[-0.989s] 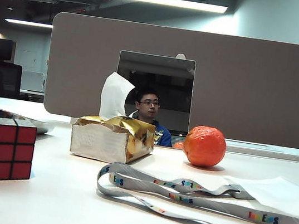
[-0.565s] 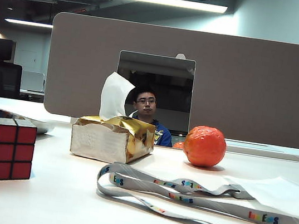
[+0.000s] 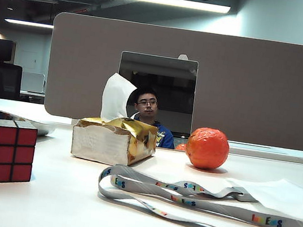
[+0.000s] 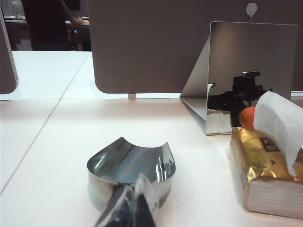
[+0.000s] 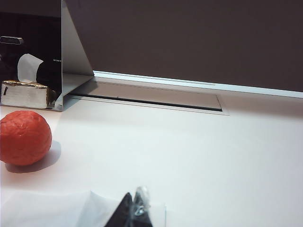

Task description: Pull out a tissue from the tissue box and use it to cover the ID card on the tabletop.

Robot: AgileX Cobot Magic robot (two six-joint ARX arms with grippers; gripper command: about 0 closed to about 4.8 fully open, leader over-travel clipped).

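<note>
Two grippers show only in their own wrist views, neither in the exterior view. Left gripper (image 4: 135, 208) sits low over the table (image 3: 58, 202), jaws clenched with tips together, nothing between them; it points toward a curved shiny metal piece (image 4: 130, 165) lying just ahead of it. Right gripper (image 5: 134, 213) sits low as well, jaws clenched on nothing, directly above the edge of a flat white tissue (image 3: 282, 196) spread on the table at the right side. ID card itself cannot be made out under or beside that sheet; only its grey lanyard (image 3: 195, 203) with colourful letters is visible, looping from the middle foreground to the tissue's near edge. Tissue box (image 3: 114, 140), gold top and silvery sides, stands at centre-left toward the back, with another white sheet (image 3: 116, 97) sticking upright out of its top. Orange ball (image 3: 207, 148) rests to the right of the box, apart from it and behind the lanyard. Red-faced puzzle cube (image 3: 2, 152) stands at the left foreground, well apart from the box. Mirror panel (image 3: 155, 85) stands at the back against a brown partition (image 3: 258, 89).
</note>
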